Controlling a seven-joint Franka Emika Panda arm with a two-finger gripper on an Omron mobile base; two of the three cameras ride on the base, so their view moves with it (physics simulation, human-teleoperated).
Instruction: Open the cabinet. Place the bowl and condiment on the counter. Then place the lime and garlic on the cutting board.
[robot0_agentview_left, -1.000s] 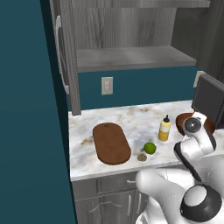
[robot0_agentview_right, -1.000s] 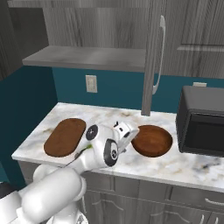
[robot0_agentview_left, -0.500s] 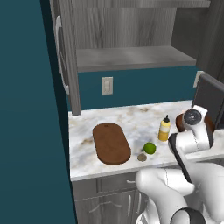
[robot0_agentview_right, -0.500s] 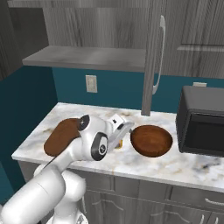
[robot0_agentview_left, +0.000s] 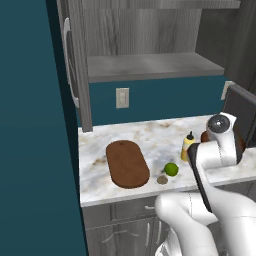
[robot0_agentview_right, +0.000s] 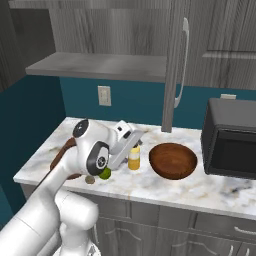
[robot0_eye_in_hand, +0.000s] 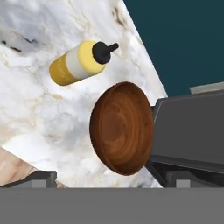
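**Lime and garlic next, both small and ready to roll**

Pincer (robot0_agentview_right: 134, 138) stands wide and holds nothing; I see it in the right base view, above the counter (robot0_agentview_right: 210, 192), near the condiment (robot0_agentview_right: 133, 157). In the hand view the two tips (robot0_eye_in_hand: 39, 177) are far apart, and beyond them lie the condiment (robot0_eye_in_hand: 81, 62) and the bowl (robot0_eye_in_hand: 123, 127), with no contact to either.

I judge that the first steps are finished: the cabinet (robot0_agentview_left: 80, 65) is open, and the bowl (robot0_agentview_right: 173, 160) and the condiment already stand on the counter. What remains is the lime (robot0_agentview_left: 171, 169) and the garlic (robot0_agentview_left: 162, 179).

Both lie on the counter on the other side of the condiment from the pincer, just beside the near end of the board (robot0_agentview_left: 127, 163) but not on it. The garlic is beside the lime, closer to the counter edge.

The lime looks firm, smooth and light. I think it can slip or roll if the tips close off centre, so I would come from above and take it across its widest part.

The garlic is smaller and lower. It is probably light, with a dry and uneven skin, and easy to push away. I would go down almost to the counter, centre it between the tips, then close slowly. Because it is near the edge, a push could send it off the counter.
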